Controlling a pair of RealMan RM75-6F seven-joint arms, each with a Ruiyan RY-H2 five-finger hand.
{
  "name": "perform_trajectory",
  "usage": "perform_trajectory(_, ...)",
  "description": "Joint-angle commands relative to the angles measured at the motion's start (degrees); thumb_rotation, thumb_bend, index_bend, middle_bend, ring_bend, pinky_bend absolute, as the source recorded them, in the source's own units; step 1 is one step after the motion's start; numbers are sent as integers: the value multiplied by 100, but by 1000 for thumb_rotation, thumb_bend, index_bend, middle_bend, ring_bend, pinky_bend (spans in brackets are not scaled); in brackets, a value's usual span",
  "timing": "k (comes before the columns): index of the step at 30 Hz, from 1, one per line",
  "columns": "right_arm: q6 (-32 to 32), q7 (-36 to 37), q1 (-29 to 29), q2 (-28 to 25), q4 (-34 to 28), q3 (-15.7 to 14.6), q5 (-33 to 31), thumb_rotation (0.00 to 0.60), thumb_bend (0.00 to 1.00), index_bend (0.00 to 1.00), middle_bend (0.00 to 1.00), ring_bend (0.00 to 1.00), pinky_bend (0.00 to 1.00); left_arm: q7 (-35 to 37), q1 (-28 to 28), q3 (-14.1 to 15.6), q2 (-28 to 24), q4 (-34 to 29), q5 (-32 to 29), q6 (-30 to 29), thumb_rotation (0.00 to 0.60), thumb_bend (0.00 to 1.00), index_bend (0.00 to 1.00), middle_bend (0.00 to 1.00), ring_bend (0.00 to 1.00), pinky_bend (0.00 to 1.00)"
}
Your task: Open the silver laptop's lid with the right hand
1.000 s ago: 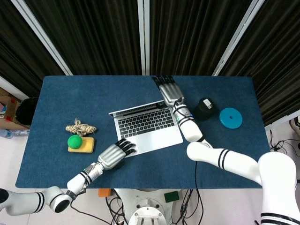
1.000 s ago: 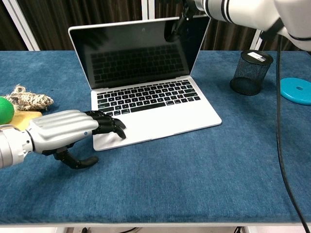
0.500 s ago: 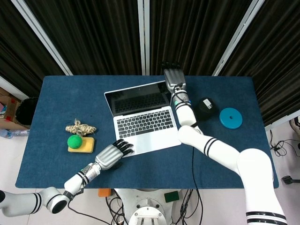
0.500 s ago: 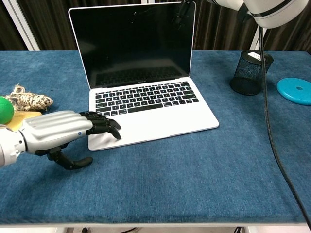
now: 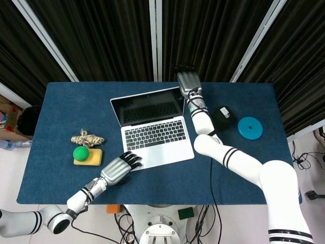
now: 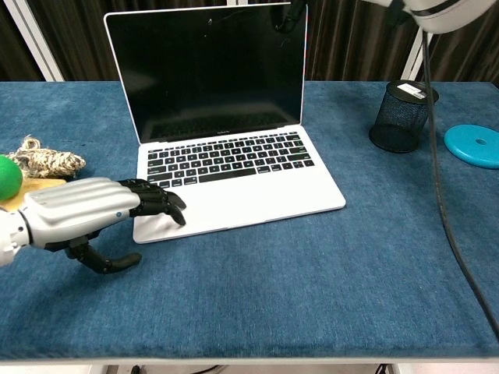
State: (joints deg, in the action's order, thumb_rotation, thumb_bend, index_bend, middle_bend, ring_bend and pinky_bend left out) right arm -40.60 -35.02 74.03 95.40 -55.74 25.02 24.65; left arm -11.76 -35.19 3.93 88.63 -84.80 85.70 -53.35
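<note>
Judging by the upright lid, the slim silver aluminium laptop (image 6: 234, 179) is essentially opened; only withdrawal seems left. The right hand (image 5: 187, 82), fingers extended, is seen at the lid's 1 o'clock corner, grip undeterminable. The base's 7 o'clock corner is pressed by the left hand (image 6: 90, 210), nothing grasped.

You work at a rectangular table covered with dark blue felt-like cloth (image 5: 244, 168); the cloth reaches all four edges and its front edge looks a little pale in the chest view. Behind the far edge you see black pleated curtains (image 5: 111, 35) that fill the whole back of the room. White slanted frame bars (image 5: 48, 40) cross in front of the curtains, two near the middle and one toward each far corner. Beside the left edge the floor is pale (image 5: 10, 162), and a brown cardboard box (image 5: 7, 119) stands there. A black cable (image 5: 299, 160) lies on the floor beside the right edge. The light is even and soft.
</note>
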Motion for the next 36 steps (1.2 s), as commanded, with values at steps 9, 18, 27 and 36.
perform_trajectory(9, -1982, 602, -2195, -2938, -4689, -959, 2435, 600, 213, 0, 0, 0, 0, -429, 437, 18, -767, -807, 179, -951, 600, 398, 202, 124, 68, 74)
perform_trajectory(18, -4010, 1633, -4478, -4095, -5517, -2359, 4804, 600, 214, 0, 0, 0, 0, -500, 1453, 19, -1864, -1375, 200, -2659, 600, 399, 202, 124, 68, 74)
perform_trajectory(27, -5075, 3101, -6134, -3897, -4280, -3243, 5784, 600, 231, 0, 0, 0, 0, -47, 2454, -292, -2390, -1039, -507, -3889, 600, 384, 202, 123, 68, 74)
perform_trajectory(36, -5093, 3885, -6607, -3426, -3373, -3252, 6118, 600, 242, 0, 0, 0, 0, 419, 3005, -352, -2235, -680, -679, -4194, 600, 369, 202, 123, 68, 74)
